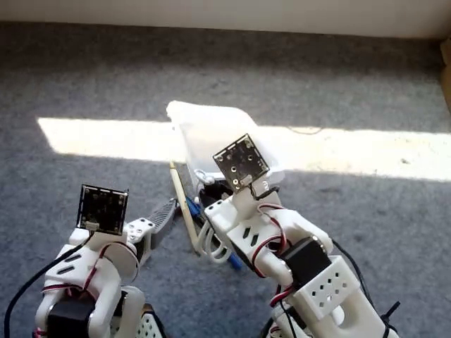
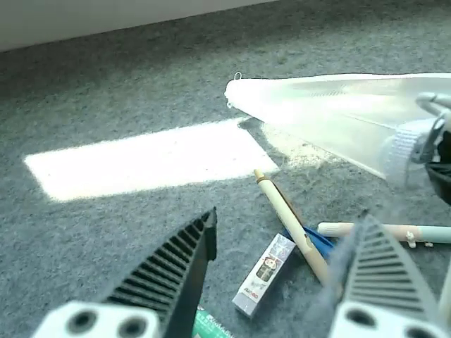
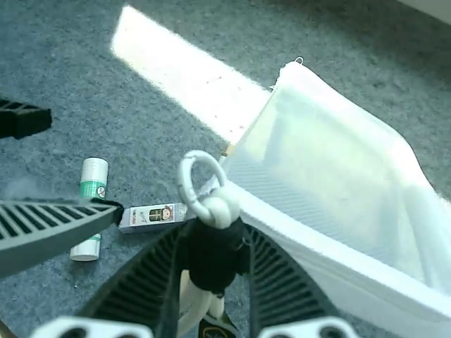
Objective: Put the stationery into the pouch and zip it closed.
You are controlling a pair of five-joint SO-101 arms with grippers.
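Observation:
A white translucent mesh pouch (image 1: 215,134) (image 2: 338,105) (image 3: 331,169) lies on the grey carpet, lit by a sun stripe. My right gripper (image 3: 211,246) (image 1: 208,191) is shut on the pouch's black zip tab (image 3: 215,257), which carries a white ring (image 3: 199,184), at the pouch's near edge. My left gripper (image 2: 285,218) (image 1: 168,213) hangs open just above the loose stationery: a cream pen (image 2: 292,225) (image 1: 183,204), a small boxed eraser (image 2: 264,274) (image 3: 151,215), a blue item (image 2: 316,241), a cream and mint pen (image 2: 384,231) and a green and white tube (image 3: 90,208).
Grey carpet (image 1: 352,77) covers the whole area, with a bright sun stripe (image 1: 106,137) across it. A pale wall (image 1: 282,14) runs along the far edge. Both arm bases (image 1: 91,282) stand close together at the near side.

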